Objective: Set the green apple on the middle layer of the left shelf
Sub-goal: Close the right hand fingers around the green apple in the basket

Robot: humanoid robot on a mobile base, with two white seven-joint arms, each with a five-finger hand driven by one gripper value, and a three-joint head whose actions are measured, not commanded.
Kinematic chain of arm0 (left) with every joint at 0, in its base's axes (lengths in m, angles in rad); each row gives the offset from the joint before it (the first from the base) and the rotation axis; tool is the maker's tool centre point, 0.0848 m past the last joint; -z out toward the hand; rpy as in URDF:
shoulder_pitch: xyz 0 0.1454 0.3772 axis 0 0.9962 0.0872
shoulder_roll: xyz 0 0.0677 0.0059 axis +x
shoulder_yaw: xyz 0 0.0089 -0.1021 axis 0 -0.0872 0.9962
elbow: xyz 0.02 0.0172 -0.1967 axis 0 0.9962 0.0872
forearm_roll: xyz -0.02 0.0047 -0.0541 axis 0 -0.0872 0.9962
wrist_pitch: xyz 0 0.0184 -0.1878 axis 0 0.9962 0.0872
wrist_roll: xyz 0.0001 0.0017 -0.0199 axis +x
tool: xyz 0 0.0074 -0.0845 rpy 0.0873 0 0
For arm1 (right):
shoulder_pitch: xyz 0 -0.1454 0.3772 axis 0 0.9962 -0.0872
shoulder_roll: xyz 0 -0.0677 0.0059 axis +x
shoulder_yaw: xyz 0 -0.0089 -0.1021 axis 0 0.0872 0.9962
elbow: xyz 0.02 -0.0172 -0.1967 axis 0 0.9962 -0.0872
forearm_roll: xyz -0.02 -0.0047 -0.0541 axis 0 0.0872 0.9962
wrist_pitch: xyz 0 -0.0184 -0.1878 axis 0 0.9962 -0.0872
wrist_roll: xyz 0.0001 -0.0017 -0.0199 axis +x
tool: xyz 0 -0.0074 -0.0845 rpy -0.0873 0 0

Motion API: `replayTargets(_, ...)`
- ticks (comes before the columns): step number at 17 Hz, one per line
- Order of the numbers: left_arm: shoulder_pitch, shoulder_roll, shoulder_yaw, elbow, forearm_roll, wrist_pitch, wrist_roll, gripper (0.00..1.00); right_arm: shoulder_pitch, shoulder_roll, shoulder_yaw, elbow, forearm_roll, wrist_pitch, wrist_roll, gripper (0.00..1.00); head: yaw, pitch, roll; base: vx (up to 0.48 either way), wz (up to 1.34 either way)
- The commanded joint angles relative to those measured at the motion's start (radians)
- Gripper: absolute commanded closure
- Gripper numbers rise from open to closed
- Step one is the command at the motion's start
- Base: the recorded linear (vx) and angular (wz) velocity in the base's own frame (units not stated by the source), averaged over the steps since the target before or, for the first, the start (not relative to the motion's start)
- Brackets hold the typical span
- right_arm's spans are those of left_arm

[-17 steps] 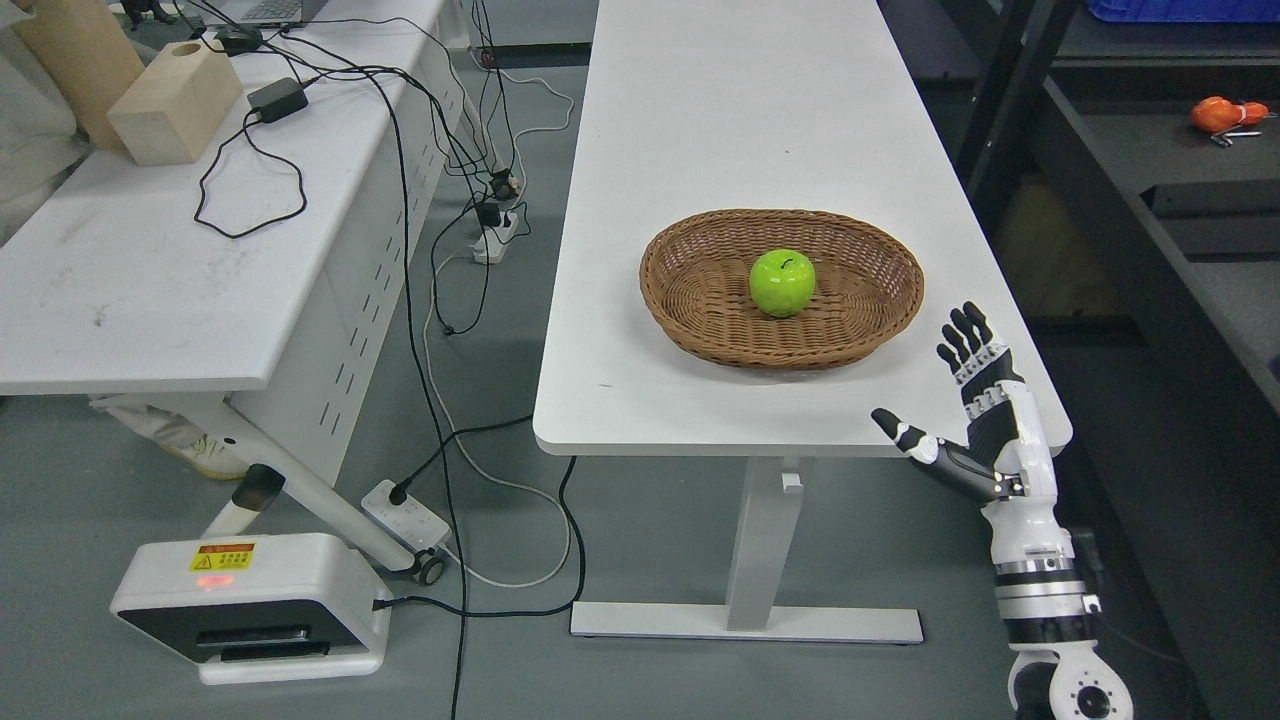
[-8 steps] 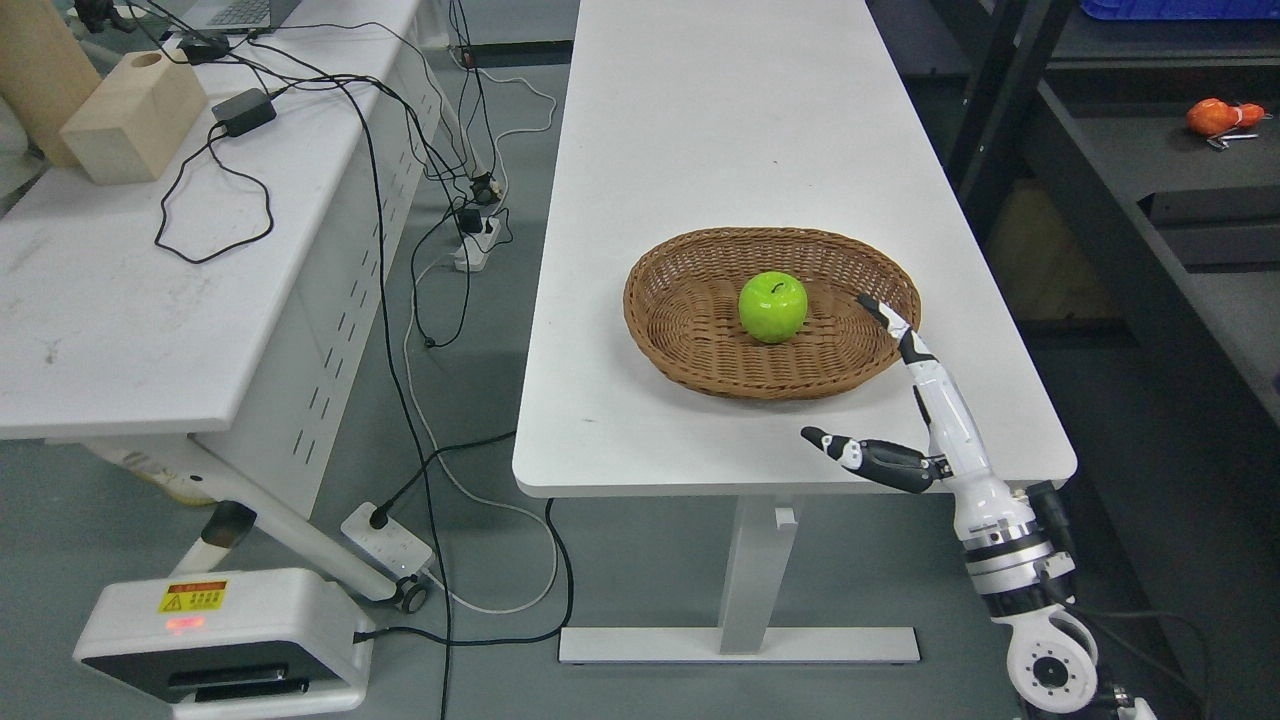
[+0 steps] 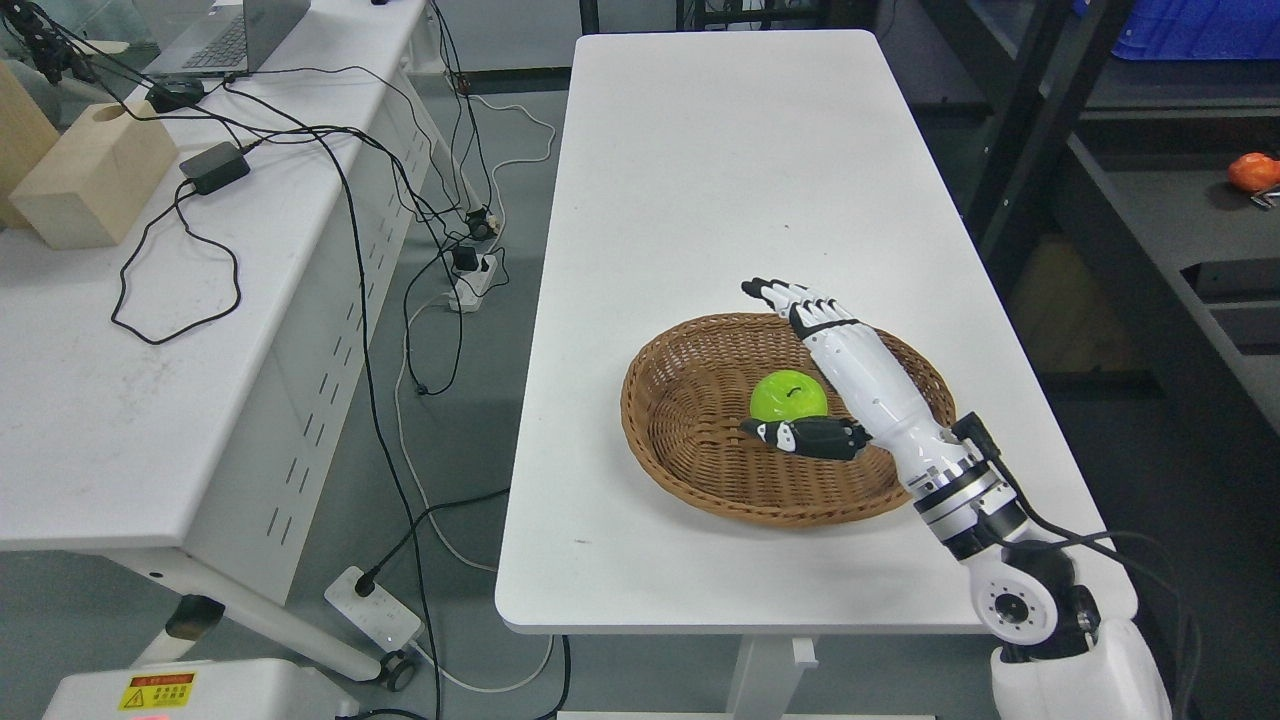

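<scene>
A green apple (image 3: 785, 394) lies in a brown wicker basket (image 3: 690, 440) on the near part of the white table (image 3: 700, 180). My right hand (image 3: 775, 360) reaches over the basket from the lower right, open, with its fingers (image 3: 790, 297) stretched out flat past the far rim and its thumb (image 3: 800, 436) low in front of the apple. The palm covers the apple's right side. Whether the hand touches the apple I cannot tell. The left arm does not show.
A dark shelf unit (image 3: 1150, 220) stands to the right of the table, with an orange object (image 3: 1252, 170) on one layer and a blue bin (image 3: 1195, 30) above. To the left stands a second white table (image 3: 120, 400) with cables, a wooden block (image 3: 90, 185) and a laptop. Power strips lie on the floor.
The camera has tilted and moved closer, shifting the whole picture. My right hand has risen from the table's near edge, gone over the basket and now reaches around the apple.
</scene>
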Motion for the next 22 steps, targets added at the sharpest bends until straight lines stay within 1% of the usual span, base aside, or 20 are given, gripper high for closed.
replayTargets(1,0.000,0.018,0.000,0.000,0.000,-0.002,0.001,0.00,-0.095,-0.120,0.187,0.054,0.107,-0.003,0.051,0.00,0.0000,0.000,0.000,0.213,0.17)
replayTargets(3,0.000,0.018,0.000,0.000,0.000,-0.004,0.001,0.00,-0.140,-0.129,0.216,0.135,0.136,-0.006,0.052,0.00,0.0000,0.000,0.000,0.195,0.12)
replayTargets(5,0.000,0.018,0.000,0.000,0.000,-0.002,-0.001,0.00,-0.157,-0.143,0.235,0.171,0.164,-0.016,0.054,0.00,0.0000,0.000,0.000,0.104,-0.03)
replayTargets(6,0.000,0.018,0.000,0.000,0.000,-0.004,-0.001,0.00,-0.162,-0.169,0.237,0.194,0.187,-0.030,0.054,0.00,0.0000,0.000,0.000,0.059,-0.06)
replayTargets(8,0.000,0.018,0.000,0.000,0.000,-0.002,-0.001,0.00,-0.163,-0.262,0.235,0.206,0.190,-0.073,0.052,0.00,0.0000,0.000,0.000,0.045,-0.04)
replayTargets(10,0.000,0.018,0.000,0.000,0.000,-0.004,-0.001,0.00,-0.160,-0.319,0.237,0.223,0.192,-0.095,0.052,0.00,0.0000,0.000,0.000,0.026,0.00)
replayTargets(12,0.000,0.018,0.000,0.000,0.000,-0.004,0.001,0.00,-0.163,-0.339,0.237,0.269,0.193,-0.119,0.052,0.00,0.0000,0.000,0.000,0.011,0.00)
replayTargets(16,0.000,0.018,0.000,0.000,0.000,-0.004,-0.001,0.00,-0.157,-0.411,0.240,0.269,0.192,-0.130,0.052,0.00,0.0000,0.000,0.000,0.000,0.00)
replayTargets(18,0.000,0.018,0.000,0.000,0.000,-0.004,-0.001,0.00,-0.160,-0.428,0.238,0.269,0.183,-0.130,0.052,0.00,0.0000,0.000,0.000,0.000,0.00)
replayTargets(22,0.000,0.018,0.000,0.000,0.000,-0.002,-0.001,0.00,-0.163,-0.424,0.238,0.268,0.178,-0.130,0.052,0.00,0.0000,0.000,0.000,0.000,0.00)
